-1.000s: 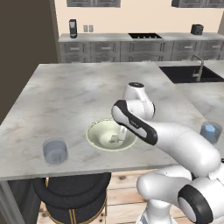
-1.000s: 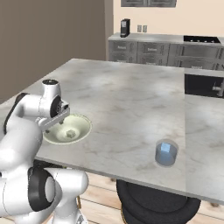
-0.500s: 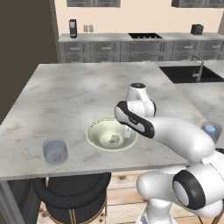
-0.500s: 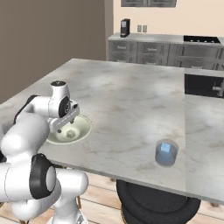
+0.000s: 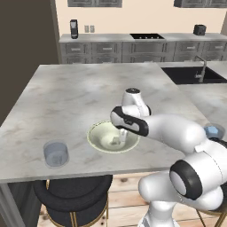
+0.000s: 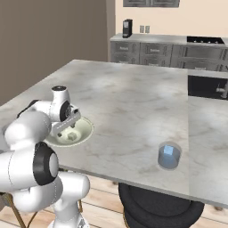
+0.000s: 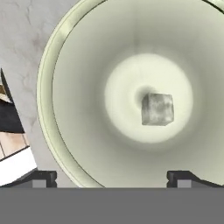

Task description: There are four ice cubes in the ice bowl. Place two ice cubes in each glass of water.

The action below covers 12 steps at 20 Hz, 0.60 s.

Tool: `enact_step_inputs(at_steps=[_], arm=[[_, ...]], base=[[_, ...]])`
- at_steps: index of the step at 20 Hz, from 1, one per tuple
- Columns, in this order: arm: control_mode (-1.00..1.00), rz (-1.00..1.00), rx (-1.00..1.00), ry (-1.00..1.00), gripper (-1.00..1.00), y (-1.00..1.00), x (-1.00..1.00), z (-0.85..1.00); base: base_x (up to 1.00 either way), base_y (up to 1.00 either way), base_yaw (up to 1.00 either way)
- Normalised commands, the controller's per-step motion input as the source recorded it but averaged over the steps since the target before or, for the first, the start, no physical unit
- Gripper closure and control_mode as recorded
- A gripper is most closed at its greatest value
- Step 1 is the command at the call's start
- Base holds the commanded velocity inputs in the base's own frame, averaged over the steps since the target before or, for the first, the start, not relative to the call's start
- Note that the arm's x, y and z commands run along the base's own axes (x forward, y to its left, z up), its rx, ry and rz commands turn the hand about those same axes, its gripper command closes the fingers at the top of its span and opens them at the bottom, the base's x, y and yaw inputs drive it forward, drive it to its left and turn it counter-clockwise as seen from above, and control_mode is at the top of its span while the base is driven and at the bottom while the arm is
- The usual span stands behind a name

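Gripper [image 7: 111, 177] hangs over the ice bowl [image 5: 98, 141] with its jaws spread wide and nothing between them, aimed down at the single ice cube [image 7: 157, 109] lying in the middle of the bowl's floor. The bowl sits near the front edge of the table [image 5: 66, 97], roughly midway along it. One glass [image 5: 56, 153] stands toward the front left corner, and I cannot tell whether it holds any ice; the other glass [image 6: 169, 156] stands near the front edge to the right, well apart from the bowl, with one pale cube showing inside. So the count is two glasses, one bowl, and one cube visible in the bowl. The cube looks small, light, hard and probably slick, likely to skid on the smooth curved bowl, so it is best pinched squarely across two opposite flat faces, low on the cube.
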Motion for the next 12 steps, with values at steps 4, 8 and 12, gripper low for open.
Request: enact_step_inputs(at_steps=[4,8,12], arm=[[-1.0,-0.06,0.0,0.0,-1.0,0.0,0.29,-0.31],[-1.0,-0.02,0.0,0.02,-1.0,0.2,0.31,-0.05],[-1.0,-0.01,0.0,0.03,-1.0,0.19,0.26,-0.14]], base=[[0.0,0.0,0.0],[0.0,0.0,0.0],[0.0,0.0,0.0]])
